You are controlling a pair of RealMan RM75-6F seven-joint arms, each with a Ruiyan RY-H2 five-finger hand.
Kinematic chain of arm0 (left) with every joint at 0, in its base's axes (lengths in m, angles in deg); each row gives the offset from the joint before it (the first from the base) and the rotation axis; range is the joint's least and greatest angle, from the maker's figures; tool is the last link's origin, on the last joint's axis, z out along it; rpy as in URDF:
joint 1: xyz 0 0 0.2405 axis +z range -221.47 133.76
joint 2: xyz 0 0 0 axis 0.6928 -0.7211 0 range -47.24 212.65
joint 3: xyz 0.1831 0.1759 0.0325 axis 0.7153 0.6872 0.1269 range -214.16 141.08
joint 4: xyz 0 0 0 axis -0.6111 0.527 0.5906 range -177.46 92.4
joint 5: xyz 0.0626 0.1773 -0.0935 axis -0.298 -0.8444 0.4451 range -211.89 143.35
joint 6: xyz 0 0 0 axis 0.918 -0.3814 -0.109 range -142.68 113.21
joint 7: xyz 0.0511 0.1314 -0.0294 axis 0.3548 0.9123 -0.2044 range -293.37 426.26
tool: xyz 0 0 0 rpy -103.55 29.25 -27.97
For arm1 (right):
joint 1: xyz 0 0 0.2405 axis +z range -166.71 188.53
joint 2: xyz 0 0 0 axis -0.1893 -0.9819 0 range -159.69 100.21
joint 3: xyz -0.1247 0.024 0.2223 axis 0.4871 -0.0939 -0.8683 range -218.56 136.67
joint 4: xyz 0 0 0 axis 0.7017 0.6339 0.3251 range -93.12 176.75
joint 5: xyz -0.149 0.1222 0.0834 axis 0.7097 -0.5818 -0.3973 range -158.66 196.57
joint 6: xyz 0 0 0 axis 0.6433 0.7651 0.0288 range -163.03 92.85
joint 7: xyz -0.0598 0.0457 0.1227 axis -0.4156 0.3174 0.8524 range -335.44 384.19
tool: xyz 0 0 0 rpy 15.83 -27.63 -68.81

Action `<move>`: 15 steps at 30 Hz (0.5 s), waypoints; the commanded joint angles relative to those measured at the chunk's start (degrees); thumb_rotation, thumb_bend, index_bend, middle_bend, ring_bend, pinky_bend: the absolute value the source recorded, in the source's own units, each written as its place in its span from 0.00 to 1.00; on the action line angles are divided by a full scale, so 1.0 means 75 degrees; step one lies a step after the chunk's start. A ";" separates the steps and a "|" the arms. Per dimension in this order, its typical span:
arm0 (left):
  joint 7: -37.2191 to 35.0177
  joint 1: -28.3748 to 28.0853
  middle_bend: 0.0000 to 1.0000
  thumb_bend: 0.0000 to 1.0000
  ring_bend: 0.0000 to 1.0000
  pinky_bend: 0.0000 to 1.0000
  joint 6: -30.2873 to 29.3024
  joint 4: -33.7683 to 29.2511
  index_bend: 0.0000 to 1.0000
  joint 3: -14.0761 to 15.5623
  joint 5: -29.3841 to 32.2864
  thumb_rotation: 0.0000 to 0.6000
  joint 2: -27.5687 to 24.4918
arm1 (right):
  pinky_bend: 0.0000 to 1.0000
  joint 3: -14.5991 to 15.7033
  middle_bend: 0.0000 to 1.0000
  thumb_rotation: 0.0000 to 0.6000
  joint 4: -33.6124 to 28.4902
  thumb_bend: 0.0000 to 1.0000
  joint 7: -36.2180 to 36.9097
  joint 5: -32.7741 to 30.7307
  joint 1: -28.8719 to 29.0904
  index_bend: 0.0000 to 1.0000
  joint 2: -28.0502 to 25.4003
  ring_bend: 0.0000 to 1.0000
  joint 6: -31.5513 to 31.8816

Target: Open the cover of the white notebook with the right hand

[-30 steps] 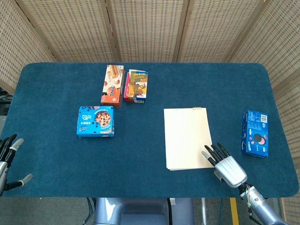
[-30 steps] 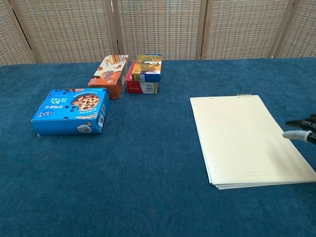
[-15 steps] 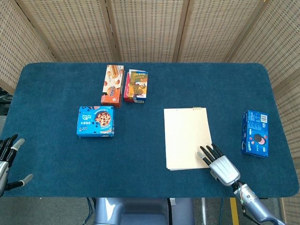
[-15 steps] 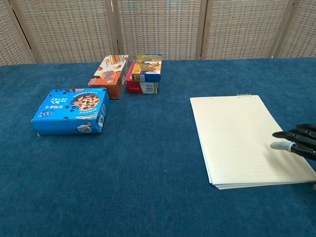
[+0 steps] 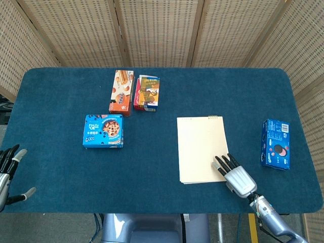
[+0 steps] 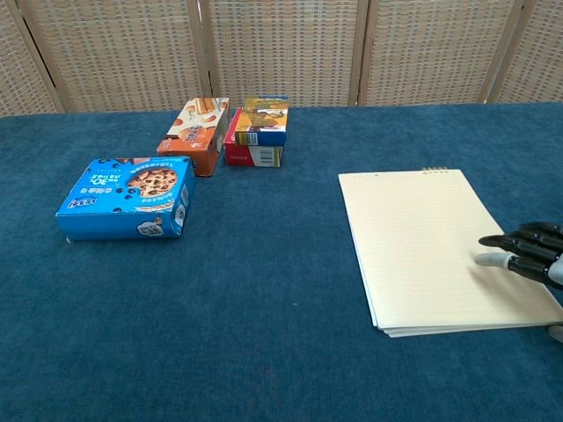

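The white notebook (image 5: pixel 202 148) (image 6: pixel 435 246) lies flat on the blue table right of centre, its spiral binding at the far edge. My right hand (image 5: pixel 236 175) (image 6: pixel 528 256) hovers palm down over the notebook's near right corner, fingers straight and spread, holding nothing. Whether the fingertips touch the page cannot be told. My left hand (image 5: pixel 8 169) is at the table's near left edge, fingers apart and empty; the chest view does not show it.
A blue cookie box (image 5: pixel 103 130) (image 6: pixel 126 198) lies left of centre. An orange snack box (image 5: pixel 121 91) (image 6: pixel 194 135) and a red box with a yellow-blue box on top stand at the back. Another blue cookie box (image 5: pixel 276 144) lies near the right edge.
My right hand has come down and slightly left, so its fingers now reach further over the notebook's near right corner. The notebook and the left hand have not moved.
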 commanded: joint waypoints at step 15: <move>0.0009 -0.0004 0.00 0.00 0.00 0.00 0.0018 0.0003 0.00 0.0008 0.0026 1.00 0.0018 | 0.00 -0.0206 0.00 1.00 0.0067 0.45 0.0110 -0.0355 0.0155 0.01 0.0230 0.00 0.0035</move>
